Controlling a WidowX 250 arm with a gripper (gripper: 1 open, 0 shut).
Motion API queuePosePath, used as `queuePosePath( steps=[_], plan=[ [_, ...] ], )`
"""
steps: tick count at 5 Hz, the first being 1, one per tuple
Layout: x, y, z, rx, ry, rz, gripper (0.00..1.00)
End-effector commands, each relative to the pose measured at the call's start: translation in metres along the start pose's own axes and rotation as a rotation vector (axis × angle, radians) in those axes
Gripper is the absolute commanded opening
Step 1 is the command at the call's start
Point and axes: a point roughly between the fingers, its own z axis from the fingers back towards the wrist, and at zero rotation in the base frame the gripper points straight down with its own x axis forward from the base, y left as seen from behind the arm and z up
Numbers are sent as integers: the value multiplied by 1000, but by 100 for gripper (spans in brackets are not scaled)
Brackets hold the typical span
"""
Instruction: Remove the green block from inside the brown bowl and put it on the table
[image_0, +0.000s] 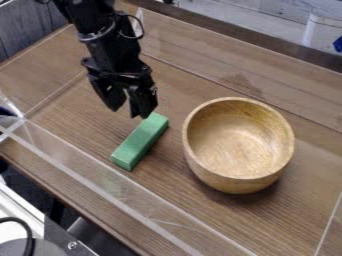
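Green block (140, 141) on table (201, 218), next to empty brown bowl (238, 146).

Bowl (238, 146): light-brown wood, smooth-looking, faint sheen inside. Block (139, 141) beside bowl: solid green, matt. Tabletop (127, 210) beneath bowl: brown wood grain. Walling (54, 158) beyond block from bowl: clear, glossy, plastic-looking.

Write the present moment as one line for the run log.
gripper: open, above table | green block: on table, beside bowl, not held | brown bowl: upright, nothing inside
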Motion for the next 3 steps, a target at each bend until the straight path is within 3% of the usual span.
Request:
queuePosePath(
  steps=[1, 2, 3],
  plan=[
    [19, -7, 14, 93, -27, -35, 100],
    [41, -25, 15, 159, -17, -69, 100],
    [53, -44, 1, 107, -52, -64, 100]
  ],
)
